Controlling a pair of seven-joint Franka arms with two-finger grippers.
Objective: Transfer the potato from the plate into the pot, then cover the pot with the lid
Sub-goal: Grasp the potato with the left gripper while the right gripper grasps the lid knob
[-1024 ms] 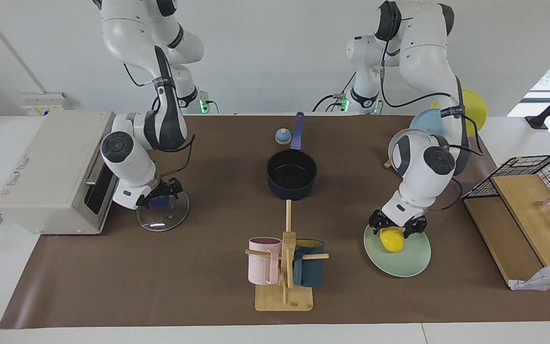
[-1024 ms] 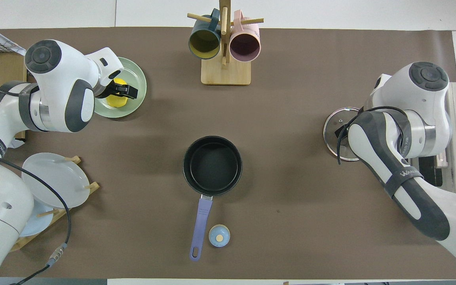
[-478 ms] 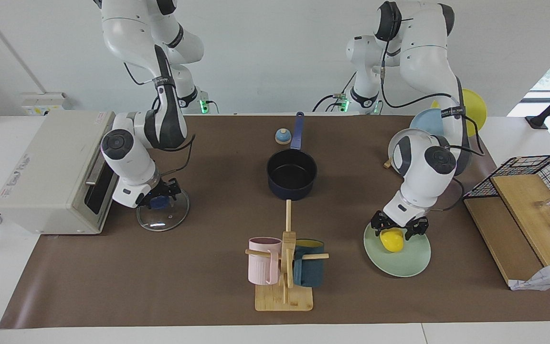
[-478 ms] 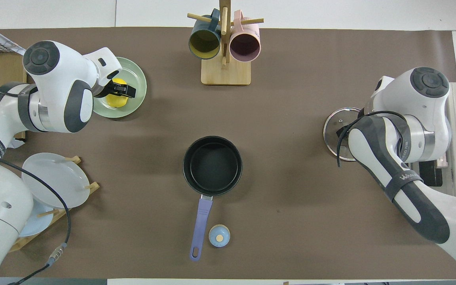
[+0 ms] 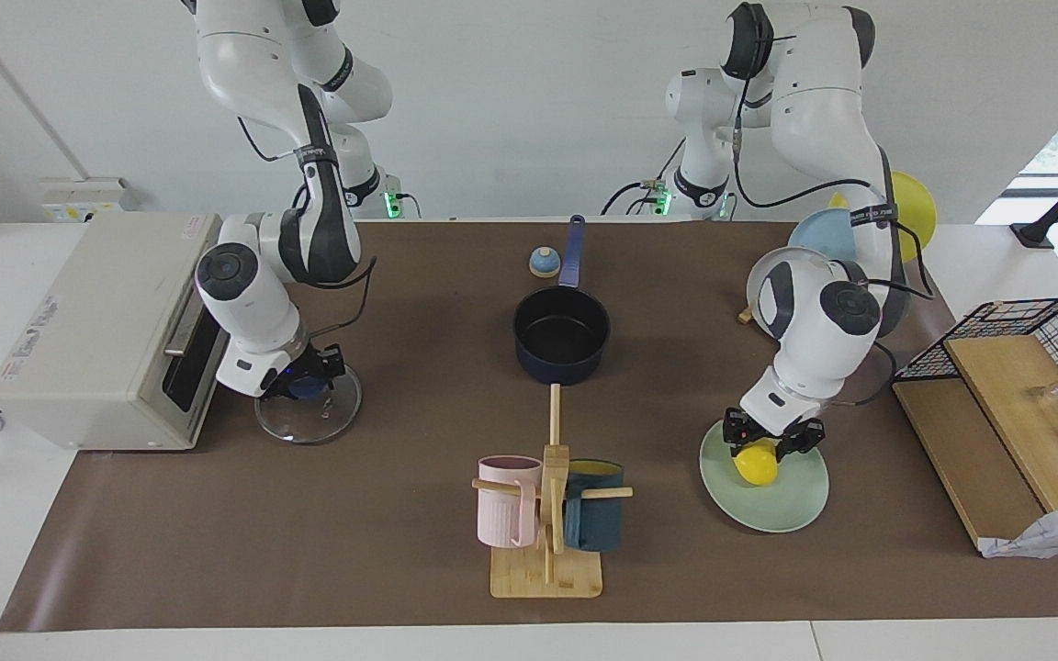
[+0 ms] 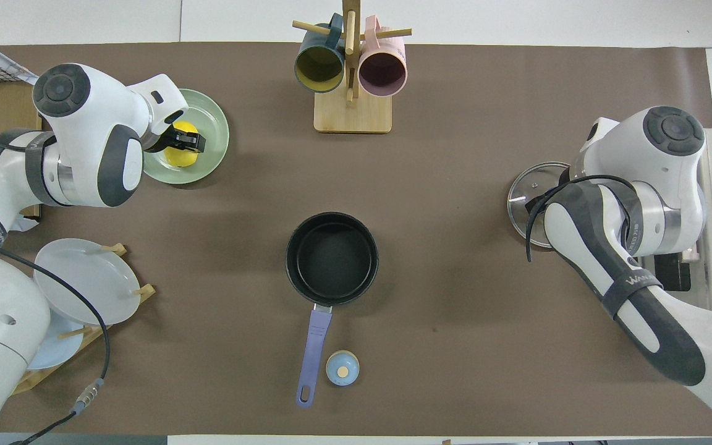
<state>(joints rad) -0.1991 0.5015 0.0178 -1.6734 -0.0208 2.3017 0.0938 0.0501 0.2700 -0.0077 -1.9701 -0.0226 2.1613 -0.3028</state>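
The yellow potato lies on the mint-green plate at the left arm's end of the table. My left gripper is down on it, closing around its top. The navy pot stands empty in the middle, its blue handle pointing toward the robots. The glass lid lies on the mat in front of the oven. My right gripper is closing on the lid's blue knob and is hidden under the arm in the overhead view.
A grey toaster oven stands beside the lid. A mug tree with a pink and a teal mug stands farther from the robots than the pot. A small bell sits by the pot handle. A plate rack and a wire basket stand at the left arm's end.
Both grippers have begun to close from wide open, the left onto the potato and the right onto the lid's knob. The lid has shifted slightly on the mat.
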